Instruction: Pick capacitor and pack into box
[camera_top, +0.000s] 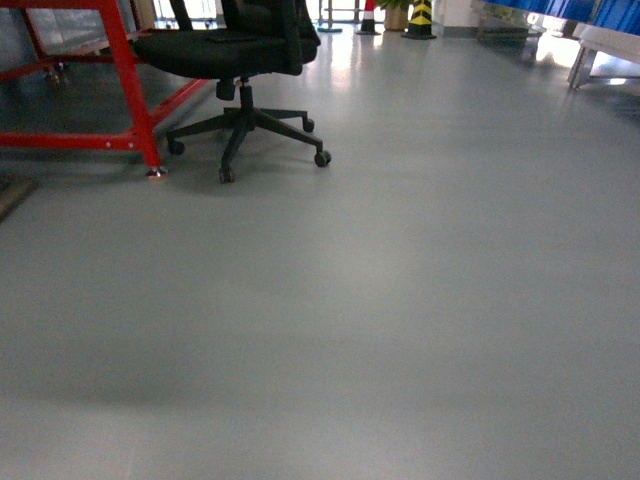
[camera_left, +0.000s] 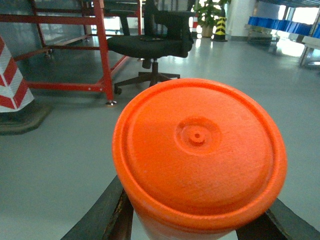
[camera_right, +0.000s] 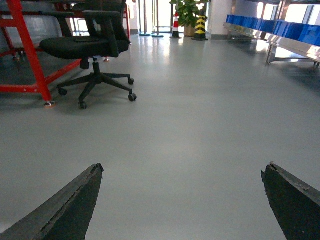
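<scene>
In the left wrist view the capacitor (camera_left: 200, 150), a fat orange cylinder with a round ribbed end cap, fills about a third of the frame. My left gripper (camera_left: 195, 222) is shut on it, with a dark finger (camera_left: 107, 215) pressed against each side of the body. My right gripper (camera_right: 183, 170) stands open over bare grey floor, and nothing lies between its fingers (camera_right: 75, 205). The box is out of view in every frame. Neither gripper shows in the head view.
A black office chair (camera_top: 240, 50) on castors stands ahead left beside a red metal frame (camera_top: 125, 70). A red-and-white striped cone (camera_left: 12, 80) sits at the left. Blue bins (camera_right: 290, 30) on a rack line the far right. Grey floor (camera_top: 400, 300) stretches ahead.
</scene>
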